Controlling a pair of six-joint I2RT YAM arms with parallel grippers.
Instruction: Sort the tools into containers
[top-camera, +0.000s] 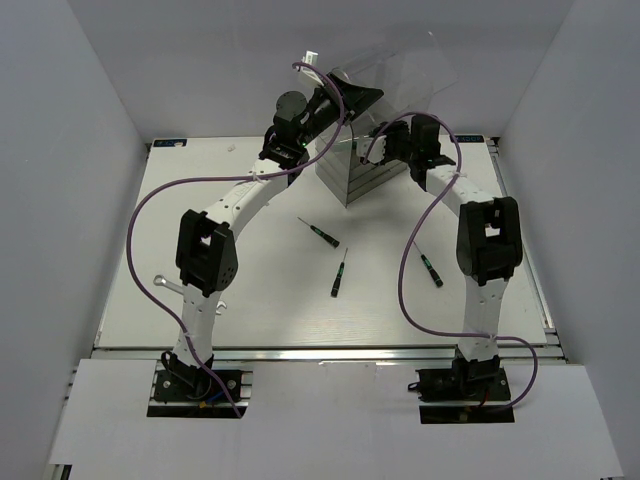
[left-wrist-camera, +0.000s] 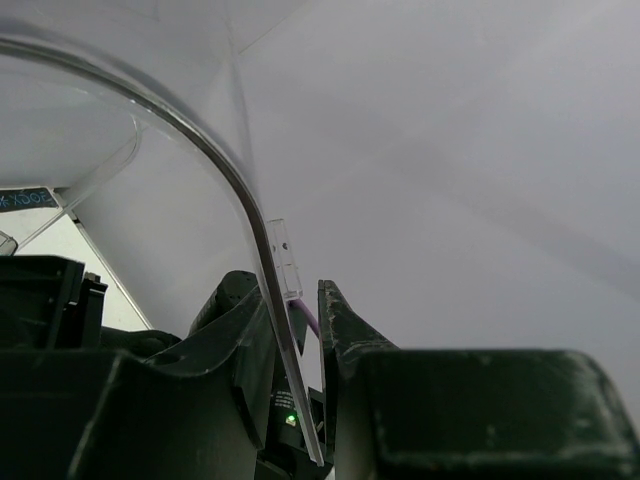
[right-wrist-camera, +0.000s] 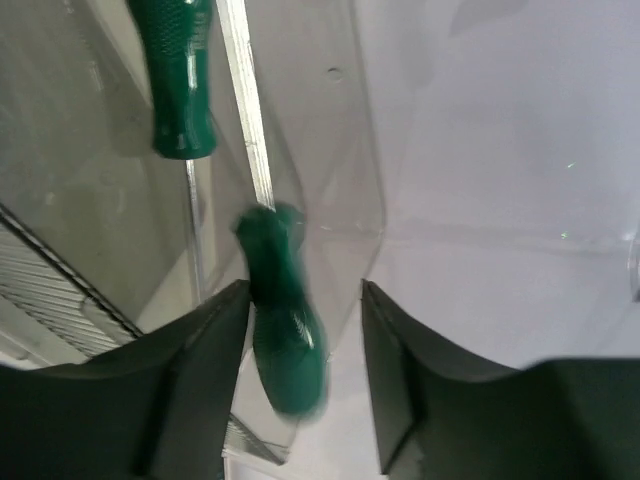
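One wrench (top-camera: 163, 284): silver, lying flat at the near left of the table (top-camera: 270, 320). It is partly hidden under my left arm (top-camera: 205, 250).
Three screwdrivers (top-camera: 339, 273) (top-camera: 431, 270) (top-camera: 320, 233): loose on the table between my two arms, well apart from each other, all nearer to me than the drawer unit.
Right gripper (right-wrist-camera: 303, 300): at the right front of the drawer unit. Its fingers stand apart and press on nothing.
Fourth screwdriver (right-wrist-camera: 287, 340): its green handle is between the right fingers, close to one finger with a gap to the other. It is blurred, so I cannot tell if it touches.
Second green handle (right-wrist-camera: 182, 85): higher in the right wrist view, against the clear plastic. I cannot tell if it is a real tool or a reflection.
Left gripper (left-wrist-camera: 300, 400): pinched tight on the thin edge of the clear curved panel (left-wrist-camera: 215, 170).
Drawer unit (top-camera: 352, 178): at the far middle of the table, drawers stacked. The clear curved panel is tilted above it.
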